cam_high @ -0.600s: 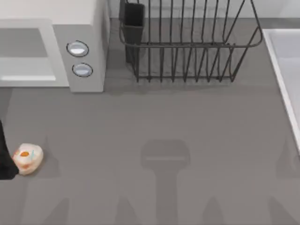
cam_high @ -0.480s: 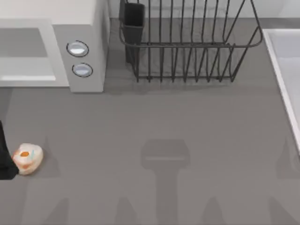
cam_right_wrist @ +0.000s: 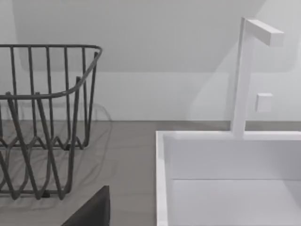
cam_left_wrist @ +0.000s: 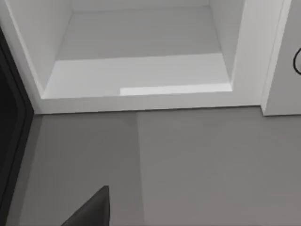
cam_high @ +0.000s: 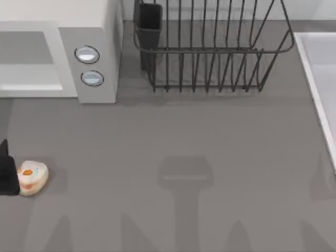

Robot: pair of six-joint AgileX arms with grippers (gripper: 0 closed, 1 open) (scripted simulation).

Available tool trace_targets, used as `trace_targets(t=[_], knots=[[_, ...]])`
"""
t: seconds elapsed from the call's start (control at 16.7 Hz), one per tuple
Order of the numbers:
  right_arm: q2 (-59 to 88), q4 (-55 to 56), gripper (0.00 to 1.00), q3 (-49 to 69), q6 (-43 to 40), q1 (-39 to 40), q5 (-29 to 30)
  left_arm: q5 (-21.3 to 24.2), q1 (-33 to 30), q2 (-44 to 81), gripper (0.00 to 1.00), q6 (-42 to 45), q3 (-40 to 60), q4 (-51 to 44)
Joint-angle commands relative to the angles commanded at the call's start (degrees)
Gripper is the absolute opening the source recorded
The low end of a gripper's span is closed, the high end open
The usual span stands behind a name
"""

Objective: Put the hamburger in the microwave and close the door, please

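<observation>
Since I cannot tell how my left jaws [cam_high: 7, 176] stand beside the hamburger [cam_high: 32, 178] at the bench's [cam_high: 184, 131] left edge, I should straddle it squarely before lifting toward the open microwave [cam_high: 89, 47] behind.

Left gripper [cam_high: 6, 173]: you see just a dark piece at the top view's left edge, overlapping the hamburger [cam_high: 32, 178]; fingers hidden.
Microwave [cam_high: 58, 50]: cut off at the left edge.
Door [cam_left_wrist: 9, 127]: only a dark sliver.
</observation>
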Motion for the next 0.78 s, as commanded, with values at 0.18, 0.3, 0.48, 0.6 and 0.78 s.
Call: trace_targets(t=[0.18, 0.3, 0.48, 0.6, 0.78], knots=[[0.0, 0.0, 1.00, 0.0, 0.0, 0.0, 0.0, -0.2, -0.3, 16.7, 1.00, 2.8, 10.1, -8.8], [0.0, 0.0, 1.00, 0.0, 0.0, 0.0, 0.0, -0.2, -0.6, 29.6, 1.00, 4.8, 17.2, -14.8], [0.0, 0.0, 1.00, 0.0, 0.0, 0.0, 0.0, 0.1, -1.4, 47.0, 1.00, 8.0, 27.5, -23.5], [0.0, 0.0, 1.00, 0.0, 0.0, 0.0, 0.0, 0.5, -2.1, 56.2, 1.00, 10.0, 33.8, -28.7], [0.0, 0.0, 1.00, 0.0, 0.0, 0.0, 0.0, 0.7, -3.0, 67.8, 1.00, 12.4, 41.9, -34.8]])
